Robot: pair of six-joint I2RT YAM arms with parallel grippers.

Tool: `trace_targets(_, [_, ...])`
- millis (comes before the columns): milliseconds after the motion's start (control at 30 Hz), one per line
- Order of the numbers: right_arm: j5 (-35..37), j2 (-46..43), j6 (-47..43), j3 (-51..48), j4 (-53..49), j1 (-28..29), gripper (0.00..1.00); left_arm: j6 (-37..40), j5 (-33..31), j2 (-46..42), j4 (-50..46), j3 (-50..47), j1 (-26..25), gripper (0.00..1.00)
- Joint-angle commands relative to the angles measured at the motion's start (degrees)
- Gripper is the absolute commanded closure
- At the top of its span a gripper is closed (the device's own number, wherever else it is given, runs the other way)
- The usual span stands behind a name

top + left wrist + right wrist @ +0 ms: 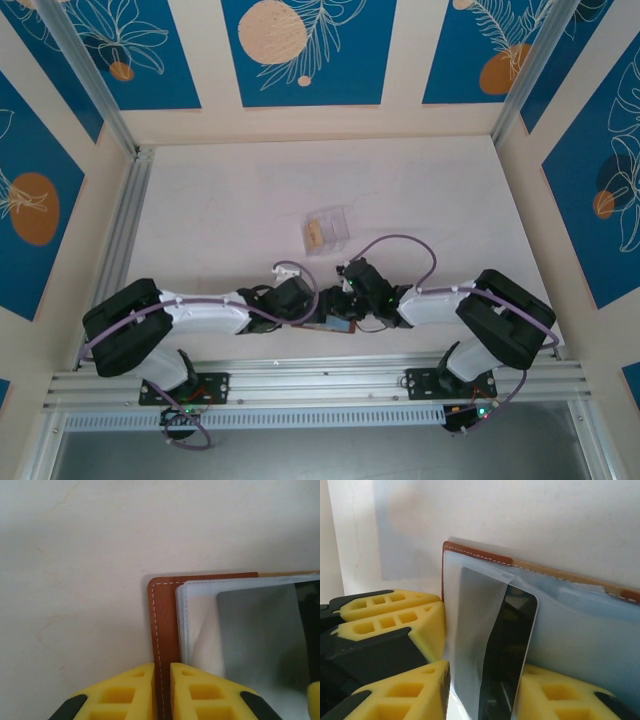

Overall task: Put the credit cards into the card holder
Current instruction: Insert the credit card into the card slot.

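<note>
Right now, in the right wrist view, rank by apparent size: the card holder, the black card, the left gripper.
1. The card holder, largest, spanning most of the picture.
2. The black card and the left gripper: they look about alike, so no ranking between them.

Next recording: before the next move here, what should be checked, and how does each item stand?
1. Left gripper clamped on the leather edge of the card holder: ok.
2. card holder open, clear sleeve exposed: ok.
3. Black card started under the sleeve film: ok.
4. Black card fully seated: not ok, much of it sticks out.
5. Right gripper jaws apart, one on either side of the card: ok.
6. Number of cards in the clear box: cannot tell.
</note>
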Motion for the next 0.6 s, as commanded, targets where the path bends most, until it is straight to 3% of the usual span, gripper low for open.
trace_targets(0, [-5.0,-1.6,-5.4,0.9,-19.6,-2.0,0.55,-1.2,4.7,5.0,-7.9,-5.0,-0.8,0.86])
trace_targets(167, [-5.7,-4.4,-9.8,4.7,-29.1,-3.4,0.50,-1.7,4.9,5.1,-6.5,-5.9,-0.8,0.86])
trace_targets(367, [-2.2,-3.1,-12.8,9.7,-33.4,-3.9,0.90,-1.3,5.6,5.4,-5.2,-6.2,-0.8,0.86])
trace_targets(567, [1.6,0.1,-14.3,14.4,-36.7,-2.7,0.99,-1.2,6.0,5.9,-4.2,-6.3,-0.8,0.86])
